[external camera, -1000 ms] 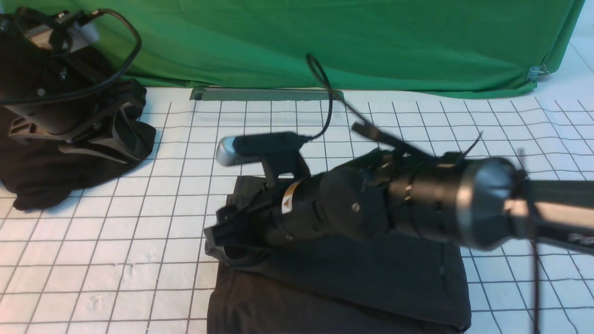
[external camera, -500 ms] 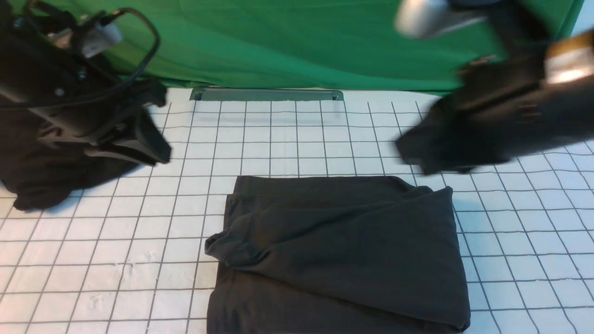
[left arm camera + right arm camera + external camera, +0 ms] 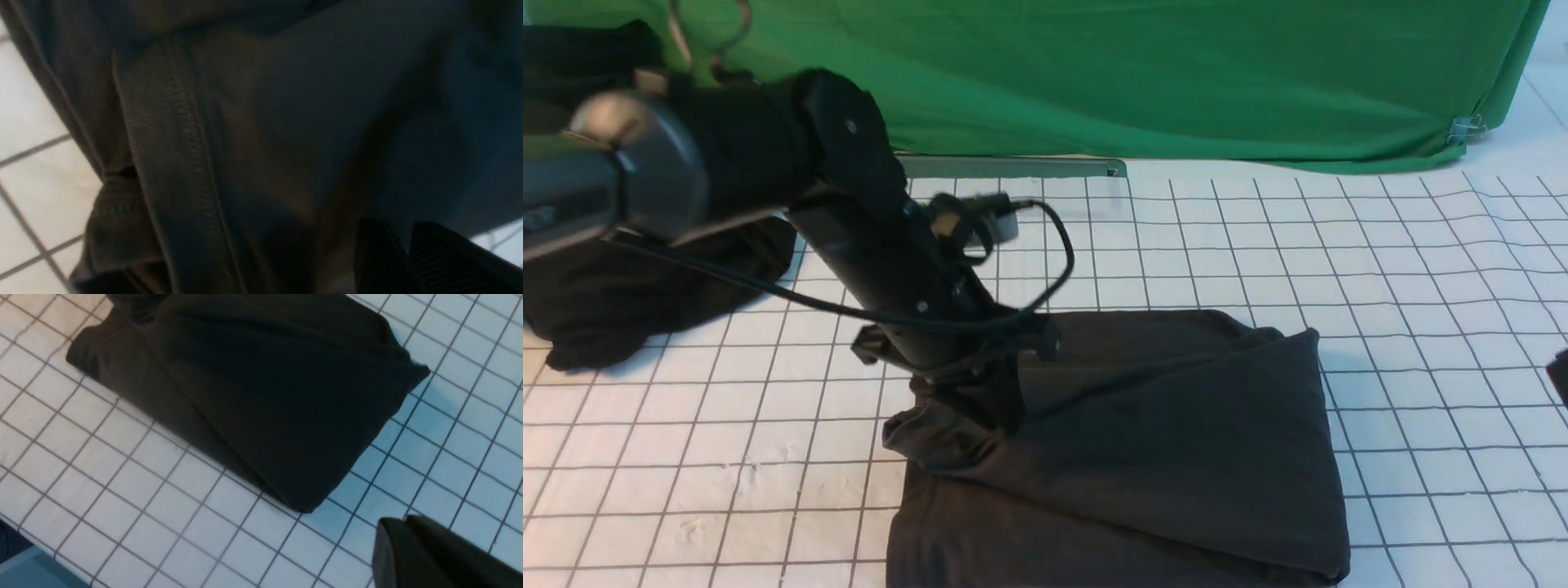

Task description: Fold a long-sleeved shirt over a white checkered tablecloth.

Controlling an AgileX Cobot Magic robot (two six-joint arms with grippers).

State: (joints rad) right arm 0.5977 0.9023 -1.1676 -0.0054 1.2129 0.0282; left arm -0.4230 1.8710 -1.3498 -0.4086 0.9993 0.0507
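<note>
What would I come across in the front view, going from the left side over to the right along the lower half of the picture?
Black garment → folded charcoal long-sleeved shirt → bare stretch of the white checkered tablecloth → tip of the right gripper, just showing at the edge

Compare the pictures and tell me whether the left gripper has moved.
Yes. The left gripper has moved rightward and toward the camera, from beside the heaped dark garment to over the folded shirt.

No readable text or labels anywhere.
</note>
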